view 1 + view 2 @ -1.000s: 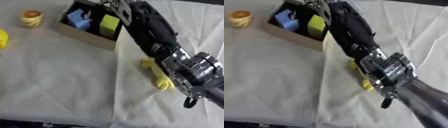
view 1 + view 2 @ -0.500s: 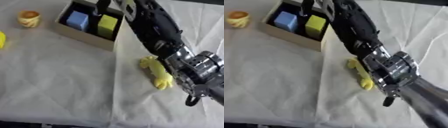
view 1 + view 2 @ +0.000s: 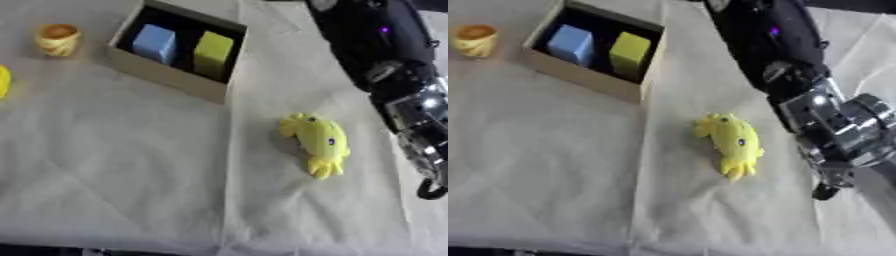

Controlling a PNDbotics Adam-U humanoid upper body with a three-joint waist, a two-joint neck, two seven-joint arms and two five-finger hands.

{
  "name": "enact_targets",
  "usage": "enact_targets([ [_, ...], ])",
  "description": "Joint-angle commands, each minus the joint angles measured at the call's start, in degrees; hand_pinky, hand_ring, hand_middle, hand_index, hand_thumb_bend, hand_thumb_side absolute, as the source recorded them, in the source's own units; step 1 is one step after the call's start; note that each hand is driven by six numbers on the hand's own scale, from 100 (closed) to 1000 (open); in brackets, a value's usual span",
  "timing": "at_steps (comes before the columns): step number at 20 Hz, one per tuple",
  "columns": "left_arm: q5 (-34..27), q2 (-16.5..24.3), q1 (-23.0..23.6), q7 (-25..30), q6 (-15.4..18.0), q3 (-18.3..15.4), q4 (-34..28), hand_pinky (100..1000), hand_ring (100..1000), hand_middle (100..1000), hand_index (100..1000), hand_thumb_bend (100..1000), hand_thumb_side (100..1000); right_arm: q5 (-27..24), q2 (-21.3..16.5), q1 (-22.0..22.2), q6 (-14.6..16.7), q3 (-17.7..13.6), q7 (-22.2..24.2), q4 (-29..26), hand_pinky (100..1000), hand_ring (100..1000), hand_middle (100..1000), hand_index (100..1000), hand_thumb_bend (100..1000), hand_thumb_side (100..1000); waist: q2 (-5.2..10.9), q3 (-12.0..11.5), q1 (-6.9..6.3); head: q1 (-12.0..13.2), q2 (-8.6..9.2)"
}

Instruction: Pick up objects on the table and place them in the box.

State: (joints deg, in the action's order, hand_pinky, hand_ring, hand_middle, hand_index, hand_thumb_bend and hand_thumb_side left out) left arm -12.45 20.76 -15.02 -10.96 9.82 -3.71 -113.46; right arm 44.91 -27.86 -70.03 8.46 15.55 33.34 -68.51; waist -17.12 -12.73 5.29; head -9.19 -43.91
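Observation:
An open cardboard box (image 3: 166,76) stands at the back left of the table. Inside it lie a blue block (image 3: 157,42) and a yellow block (image 3: 213,50), side by side. A yellow plush squid (image 3: 317,141) lies on the white cloth to the right of the box, apart from it. My right arm (image 3: 385,60) runs from the lower right up to the top edge, passing right of the squid without touching it. Its hand is beyond the top edge and hidden. My left hand shows in neither view.
A small orange and yellow cup (image 3: 58,39) stands left of the box. A yellow thing (image 3: 3,80) is cut off at the left edge. The white cloth (image 3: 131,175) covers the table, with its front edge along the bottom.
My right hand was over the box with the blue block; the block now lies in the box. The arm has drawn back up and right, and the hand has left the view.

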Motion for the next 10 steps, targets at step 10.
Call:
enact_targets([
  [10, 0.85, 2.24, 0.22, -0.71, 0.07, -0.90, -1.13, 781, 837, 749, 841, 100, 644, -20.72, -27.22, 17.81, -3.39, 0.15, 4.32, -34.17, 839, 913, 843, 934, 357, 178, 2.02, 3.77, -0.12, 3.46, -0.21],
])
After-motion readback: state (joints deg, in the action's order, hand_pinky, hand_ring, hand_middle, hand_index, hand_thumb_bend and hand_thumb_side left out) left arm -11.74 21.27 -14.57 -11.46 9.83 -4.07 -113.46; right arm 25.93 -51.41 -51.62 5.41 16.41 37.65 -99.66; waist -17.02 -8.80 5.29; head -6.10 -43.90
